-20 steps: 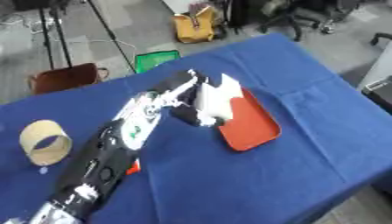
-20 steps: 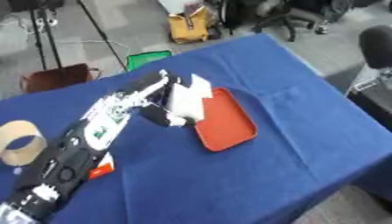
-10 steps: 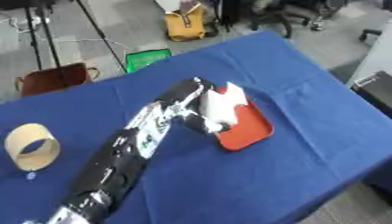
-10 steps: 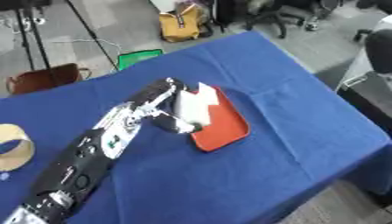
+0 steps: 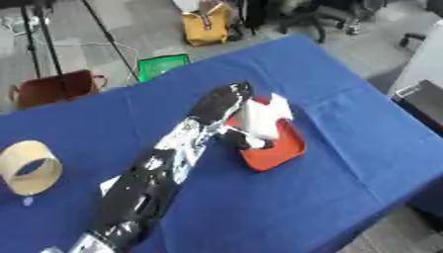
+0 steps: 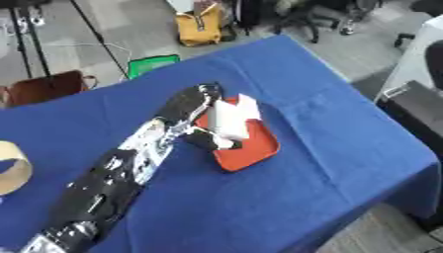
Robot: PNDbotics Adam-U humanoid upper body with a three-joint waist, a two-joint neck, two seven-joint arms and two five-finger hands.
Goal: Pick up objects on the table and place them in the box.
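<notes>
My left arm reaches in from the lower left across the blue table [image 5: 346, 188]. Its hand [image 5: 227, 105] is over the orange tray [image 5: 284, 151], which serves as the box here. A white blocky object [image 5: 263, 117] sits between its fingers and its thumb [image 5: 243, 141], which curls under it. The object hangs over the tray's left half, and I cannot tell whether it touches the tray floor. A tan tape roll [image 5: 30, 168] lies far left on the cloth. A small white scrap [image 5: 108, 184] shows beside my forearm. My right hand is in no view.
The table's far corner and right edge drop off to grey floor. Beyond it stand a green item [image 5: 162, 64], a brown bag [image 5: 54, 87], a yellow bag [image 5: 206, 21] and tripod legs. A dark case [image 5: 424, 101] sits at the right edge.
The camera has shifted. My left hand has carried the white object from the tray's left edge further over the tray.
</notes>
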